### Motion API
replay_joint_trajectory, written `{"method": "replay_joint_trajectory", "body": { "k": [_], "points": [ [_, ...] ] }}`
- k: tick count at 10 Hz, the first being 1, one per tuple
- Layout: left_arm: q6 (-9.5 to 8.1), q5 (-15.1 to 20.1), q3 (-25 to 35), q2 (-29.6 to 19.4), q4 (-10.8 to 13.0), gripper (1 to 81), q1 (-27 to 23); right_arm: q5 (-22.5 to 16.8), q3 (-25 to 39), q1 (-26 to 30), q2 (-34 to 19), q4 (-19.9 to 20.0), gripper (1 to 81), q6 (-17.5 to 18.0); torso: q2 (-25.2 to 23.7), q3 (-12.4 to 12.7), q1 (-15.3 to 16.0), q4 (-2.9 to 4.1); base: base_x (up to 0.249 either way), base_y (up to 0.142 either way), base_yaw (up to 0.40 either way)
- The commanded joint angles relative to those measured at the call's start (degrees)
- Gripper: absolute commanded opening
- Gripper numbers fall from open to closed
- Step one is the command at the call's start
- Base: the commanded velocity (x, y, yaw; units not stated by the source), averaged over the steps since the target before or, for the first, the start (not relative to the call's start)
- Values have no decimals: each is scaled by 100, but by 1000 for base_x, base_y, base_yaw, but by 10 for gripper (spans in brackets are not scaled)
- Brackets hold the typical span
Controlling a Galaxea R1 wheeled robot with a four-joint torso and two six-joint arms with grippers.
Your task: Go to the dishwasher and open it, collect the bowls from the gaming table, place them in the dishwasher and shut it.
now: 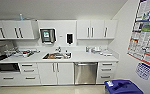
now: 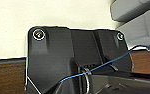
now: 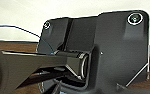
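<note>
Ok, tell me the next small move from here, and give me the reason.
Probably drive forward and a little to the right, toward the dishwasher. Its steel door is shut, with the bar handle across the top, and it sits under the counter right of the sink, across open floor from the robot and likely out of arm's reach.

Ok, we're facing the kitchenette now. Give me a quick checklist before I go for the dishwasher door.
1. Dishwasher in view, under the counter right of the sink: ok.
2. Door shut, bar handle across its top visible: ok.
3. Floor directly in front of it free: ok.
4. Blue bin stands to the right, near the path: not ok, watch it.
5. Left and right tool, open or shut: cannot tell.
</note>
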Motion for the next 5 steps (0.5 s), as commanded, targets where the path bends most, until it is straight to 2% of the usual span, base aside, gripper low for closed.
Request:
{"method": "replay_joint_trajectory", "body": {
  "k": [1, 5],
  "points": [
    [24, 266, 67, -72, 57, 811, -378, -266, 85, 343, -119, 23, 811, 8, 0, 0, 0, 0, 136, 0, 0],
    [15, 266, 67, -72, 49, 811, -370, -266, 85, 361, -127, 14, 811, -1, 0, 0, 0, 0, 141, 0, 0]
  ]
}}
